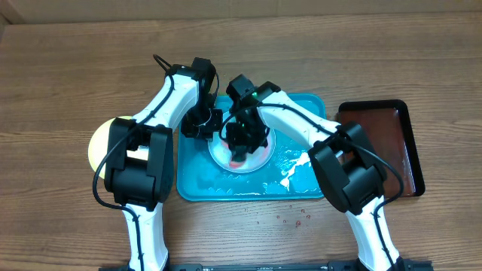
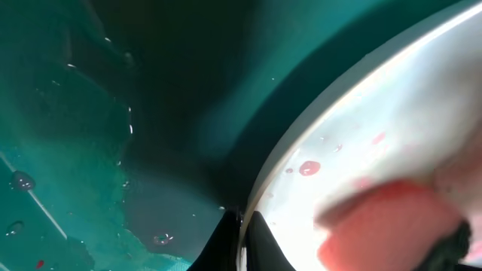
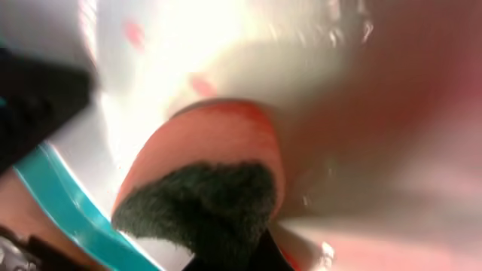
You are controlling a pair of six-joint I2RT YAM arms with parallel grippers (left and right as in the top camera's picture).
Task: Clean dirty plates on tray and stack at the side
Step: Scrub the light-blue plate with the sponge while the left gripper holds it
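A white-centred plate [image 1: 261, 157] with red smears and a light blue rim lies in the middle of the turquoise tray [image 1: 309, 105]. My left gripper [image 1: 202, 124] is shut on the plate's left rim [image 2: 260, 188], with its jaw tips [image 2: 245, 242] on either side of the edge. My right gripper [image 1: 242, 139] is shut on a red sponge with a dark scrub pad [image 3: 207, 199] and presses it on the plate's white centre [image 3: 188, 45]. The sponge also shows in the left wrist view [image 2: 384, 226]. A yellow-green plate [image 1: 99, 141] lies on the table to the left, partly hidden by my left arm.
A dark red-brown tray [image 1: 384, 143] stands right of the turquoise tray. Water and foam [image 1: 290, 175] lie on the tray's front right. Red droplets [image 1: 290, 219] dot the table in front of it. The tray floor is wet [image 2: 60, 150].
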